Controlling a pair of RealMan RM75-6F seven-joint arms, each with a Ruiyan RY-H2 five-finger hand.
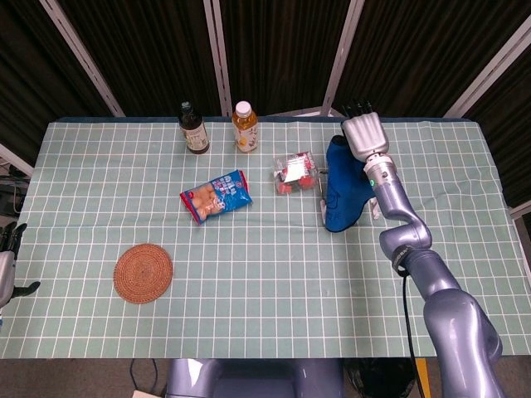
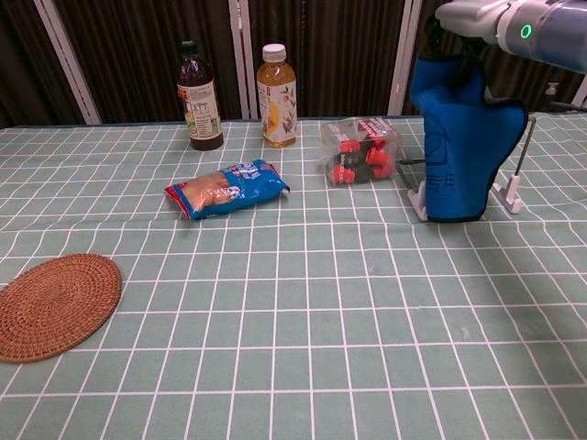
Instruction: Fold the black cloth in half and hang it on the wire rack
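The cloth [image 2: 465, 147] is blue, folded, and drapes over the wire rack [image 2: 514, 183] at the back right of the table; its lower edge hangs just above the rack's white feet. In the head view the cloth [image 1: 342, 192] covers most of the rack [image 1: 319, 197]. My right hand [image 2: 470, 16] is at the cloth's top edge, with dark fingers curled down onto the fold and seemingly still holding it. In the head view the right hand [image 1: 364, 133] shows palm-back, above the cloth. My left hand [image 1: 8, 264] hangs off the table's left edge, holding nothing.
A clear pack of red items [image 2: 359, 150] lies just left of the rack. A dark bottle [image 2: 199, 96] and a tea bottle [image 2: 276, 84] stand at the back. A blue snack bag [image 2: 227, 189] and a woven coaster [image 2: 55, 304] lie further left.
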